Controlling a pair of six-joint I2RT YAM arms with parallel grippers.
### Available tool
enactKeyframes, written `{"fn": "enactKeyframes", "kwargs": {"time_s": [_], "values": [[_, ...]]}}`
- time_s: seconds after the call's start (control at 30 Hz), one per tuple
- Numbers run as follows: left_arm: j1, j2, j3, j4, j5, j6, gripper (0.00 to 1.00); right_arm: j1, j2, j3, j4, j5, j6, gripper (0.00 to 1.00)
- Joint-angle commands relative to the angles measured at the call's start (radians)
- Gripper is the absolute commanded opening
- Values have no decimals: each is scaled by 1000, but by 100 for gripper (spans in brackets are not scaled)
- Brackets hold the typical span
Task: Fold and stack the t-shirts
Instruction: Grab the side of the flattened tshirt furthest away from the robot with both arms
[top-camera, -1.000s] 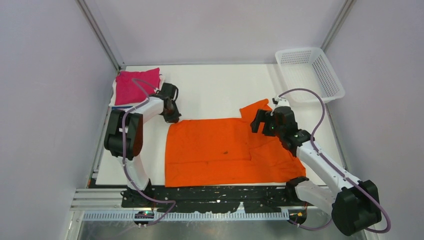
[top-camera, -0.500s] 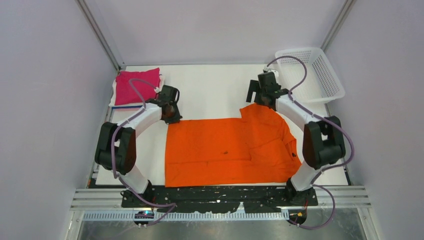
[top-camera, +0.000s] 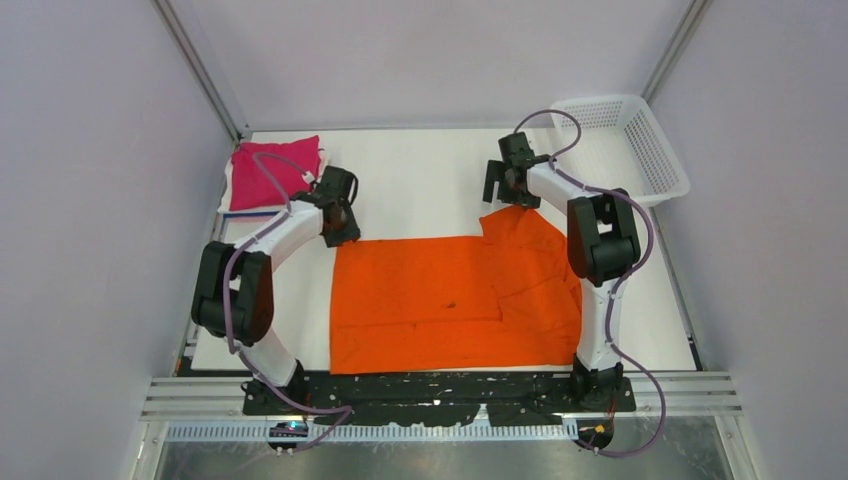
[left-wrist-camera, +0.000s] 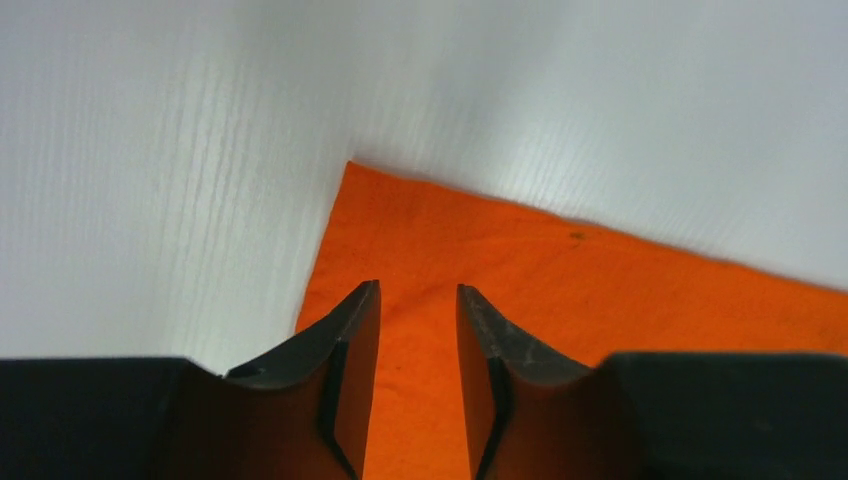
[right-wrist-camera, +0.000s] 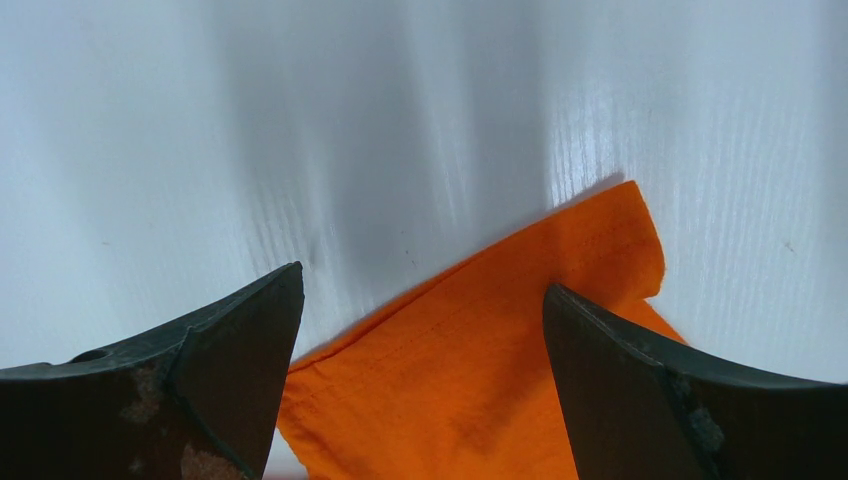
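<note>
Folded magenta t-shirt (top-camera: 275, 172) sits at the far-left corner of the table (top-camera: 420, 170). Left gripper (left-wrist-camera: 418, 290) is down at the far-left corner of the orange t-shirt (top-camera: 440, 295), fingers just a narrow gap apart, nothing clearly pinched. That shirt's mid-table with its near side folded over. Right gripper (right-wrist-camera: 420, 290) hangs wide open over its far-right sleeve tip, holding nothing.

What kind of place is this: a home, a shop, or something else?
Probably a robotics lab test cell: left arm and right arm bolted at a white table, plain walls on metal frame posts, an orange t-shirt partly folded.
</note>
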Motion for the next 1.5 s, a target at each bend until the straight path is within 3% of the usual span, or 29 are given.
{"fn": "enactKeyframes", "kwargs": {"time_s": [0.0,0.07,0.13,0.27,0.4,0.57,0.73,0.83,1.0,1.3,1.37,1.43,1.47], "values": [[33,75,96,-54,-69,-53,46,-4,-12,49,-28,-9,-3,96],[51,101,105,-37,-51,-75,65,-6,-19,41,-27,-8,-4,96],[74,134,123,-17,-19,-88,74,-8,-25,31,-26,-8,-7,96],[99,190,196,-42,-5,-95,76,-14,-37,9,-18,-11,-8,96],[101,234,229,-69,102,-106,76,-22,-46,-10,-8,-23,-1,96],[100,278,156,13,218,-145,77,-26,-61,-33,0,-37,-5,96],[99,258,115,33,209,-151,77,-33,-77,-56,14,-47,-3,96],[99,246,103,28,207,-142,70,-35,-78,-63,19,-51,1,96],[93,212,70,9,204,-127,49,-39,-85,-70,21,-46,1,96],[52,210,106,-109,81,-107,35,-44,-96,-82,26,-35,3,96],[47,223,121,-121,78,-102,21,-44,-97,-85,26,-29,2,96],[46,229,126,-123,85,-96,0,-45,-99,-86,26,-25,2,96],[46,226,126,-123,87,-88,0,-45,-99,-86,26,-23,2,96]]}}
